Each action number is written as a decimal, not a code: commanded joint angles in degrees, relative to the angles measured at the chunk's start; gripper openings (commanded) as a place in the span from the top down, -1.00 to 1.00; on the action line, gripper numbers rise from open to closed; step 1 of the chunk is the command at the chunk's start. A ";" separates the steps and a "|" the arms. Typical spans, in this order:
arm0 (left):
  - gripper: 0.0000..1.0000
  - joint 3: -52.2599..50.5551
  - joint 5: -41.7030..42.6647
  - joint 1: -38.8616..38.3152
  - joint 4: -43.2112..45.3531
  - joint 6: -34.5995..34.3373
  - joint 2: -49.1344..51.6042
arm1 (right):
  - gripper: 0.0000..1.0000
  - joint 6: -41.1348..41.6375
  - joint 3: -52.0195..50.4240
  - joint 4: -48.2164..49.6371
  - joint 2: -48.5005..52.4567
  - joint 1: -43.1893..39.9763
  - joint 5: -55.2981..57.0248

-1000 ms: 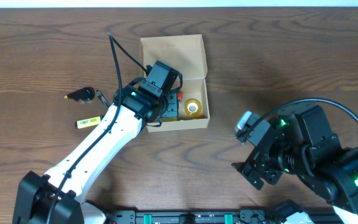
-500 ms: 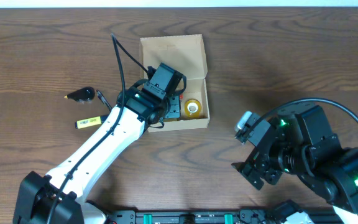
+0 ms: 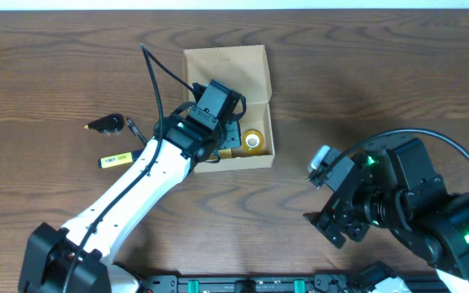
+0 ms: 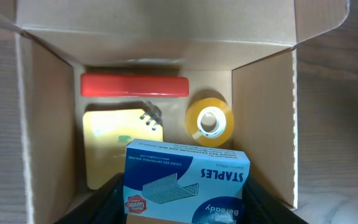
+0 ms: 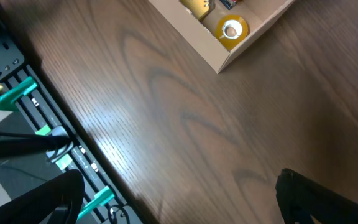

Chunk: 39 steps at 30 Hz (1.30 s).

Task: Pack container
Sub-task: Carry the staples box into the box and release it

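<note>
left tool with staples box edged over container, wood-grain table

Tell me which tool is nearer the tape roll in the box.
Left. The left tool, holding a staples box, hangs over the container beside the tape roll; the right tool is open over the table, off to the container's right.

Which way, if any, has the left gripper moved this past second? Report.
Yes, slightly: the left gripper shifted over the container, toward the tape roll.
</note>
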 commanded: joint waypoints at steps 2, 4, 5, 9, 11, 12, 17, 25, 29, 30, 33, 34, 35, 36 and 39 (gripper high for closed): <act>0.14 1.75 1.95 -0.24 1.03 -1.27 3.23 | -0.98 0.72 -0.04 -0.07 -0.02 -0.46 -0.07; 0.16 1.75 4.50 -0.44 1.38 -1.29 3.93 | -0.98 0.72 -0.04 -0.07 -0.02 -0.46 -0.04; 0.17 1.75 4.66 -0.63 1.18 -1.31 4.07 | -0.98 0.72 -0.04 -0.07 -0.02 -0.46 -0.07; 0.17 1.75 4.17 -3.21 1.25 -1.46 4.20 | -0.98 0.72 -0.04 -0.07 -0.02 -0.46 -0.04; 0.16 1.75 2.80 -4.57 1.70 -1.53 4.33 | -0.98 0.72 -0.04 -0.07 -0.02 -0.46 -0.04; 0.14 1.75 2.27 -5.31 2.19 -1.51 4.61 | -0.98 0.72 -0.04 -0.07 -0.02 -0.46 -0.04; 0.14 1.75 2.49 -6.12 3.89 -2.80 6.93 | -0.98 0.72 -0.04 -0.07 -0.02 -0.46 -0.04; 0.14 2.12 2.71 -6.49 5.92 -2.64 7.76 | -0.98 0.72 -0.04 -0.07 -0.02 -0.46 -0.04; 0.13 2.12 2.93 -6.73 7.23 -2.32 8.20 | -0.98 0.72 -0.04 -0.07 -0.02 -0.46 -0.07; 0.12 2.12 3.19 -6.86 7.41 -2.34 8.48 | -0.99 0.72 -0.04 -0.07 -0.02 -0.46 -0.07; 0.12 2.16 4.63 -6.97 7.32 -2.36 9.66 | -0.99 0.72 -0.04 -0.07 -0.02 -0.46 -0.07; 0.12 2.16 4.63 -6.97 7.21 -2.36 10.01 | -0.99 0.72 -0.04 -0.07 -0.02 -0.46 -0.04; 0.12 2.16 4.66 -6.99 7.19 -2.36 10.19 | -0.98 0.72 -0.04 -0.07 -0.02 -0.46 -0.07; 0.12 2.16 4.63 -6.99 7.21 -2.36 10.25 | -0.98 0.72 -0.04 -0.07 -0.02 -0.46 -0.04; 0.09 2.19 4.37 -6.99 7.37 -2.34 10.25 | -0.99 0.72 -0.04 -0.07 -0.02 -0.46 -0.04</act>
